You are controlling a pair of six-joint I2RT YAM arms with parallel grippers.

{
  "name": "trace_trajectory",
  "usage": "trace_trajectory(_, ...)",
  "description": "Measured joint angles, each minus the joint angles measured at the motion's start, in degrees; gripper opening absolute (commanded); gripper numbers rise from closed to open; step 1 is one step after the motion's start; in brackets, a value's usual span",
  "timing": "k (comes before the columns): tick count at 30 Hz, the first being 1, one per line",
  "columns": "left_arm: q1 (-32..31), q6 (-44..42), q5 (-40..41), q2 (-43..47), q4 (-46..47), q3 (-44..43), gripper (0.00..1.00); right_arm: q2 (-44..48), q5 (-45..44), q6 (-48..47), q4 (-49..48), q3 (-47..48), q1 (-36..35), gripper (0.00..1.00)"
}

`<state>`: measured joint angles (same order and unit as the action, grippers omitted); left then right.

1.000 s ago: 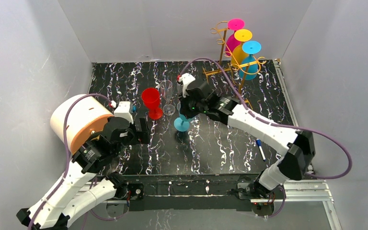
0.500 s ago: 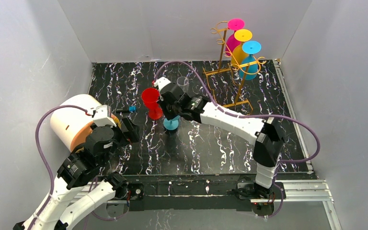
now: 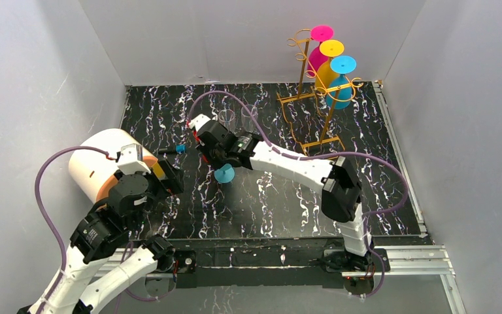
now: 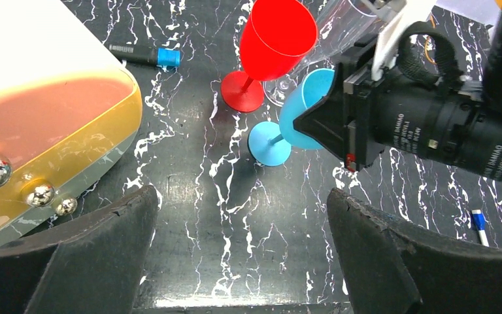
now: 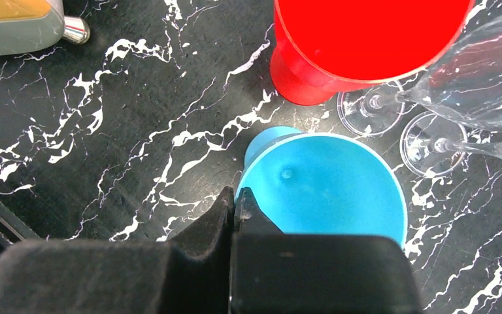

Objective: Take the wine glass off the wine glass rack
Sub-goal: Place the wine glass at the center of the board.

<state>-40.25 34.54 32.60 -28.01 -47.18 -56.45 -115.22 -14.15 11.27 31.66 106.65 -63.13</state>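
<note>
The gold wire wine glass rack [image 3: 306, 65] stands at the back right. Pink [image 3: 316, 55], yellow [image 3: 327, 70] and blue [image 3: 340, 88] glasses hang upside down from it. My right gripper [image 5: 236, 195] is shut on the rim of a blue wine glass [image 5: 327, 186] left of centre. That glass is tilted in the left wrist view [image 4: 301, 111], with its foot [image 3: 224, 174] low over the table; I cannot tell if it touches. My left gripper [image 4: 242, 248] is open and empty, nearer and to the left of it.
A red glass [image 4: 278, 36] and two clear glasses [image 5: 372, 104] [image 5: 431, 147] stand just beyond the blue glass. A white and orange container [image 3: 101, 163] sits at the left, with a blue-capped marker [image 4: 144, 54] beside it. Another marker [image 4: 477, 219] lies at the right.
My right arm has carried the blue glass a little leftward and down, beside the red glass. My left arm has moved slightly left and up.
</note>
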Motion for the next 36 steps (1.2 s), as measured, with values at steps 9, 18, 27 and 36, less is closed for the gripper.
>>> trace_trajectory(9,0.0,-0.04,0.92,0.02,-1.03,-0.98,0.98,-3.43,-0.5,-1.01,2.16,4.83,-0.26,0.16)
trace_trajectory(18,0.0,-0.24,1.09,0.0,-1.33,-1.81,0.98,-5.79,-0.48,-1.66,4.31,8.68,-0.26,0.27)
trace_trajectory(27,0.0,-0.44,1.03,-1.09,-1.6,-2.43,0.98,-6.67,-0.39,-2.05,5.49,11.34,-0.26,0.34)
trace_trajectory(36,0.0,-0.44,0.9,-1.2,-2.29,-2.56,0.98,-6.64,-0.07,-2.01,5.6,13.38,-0.26,0.38)
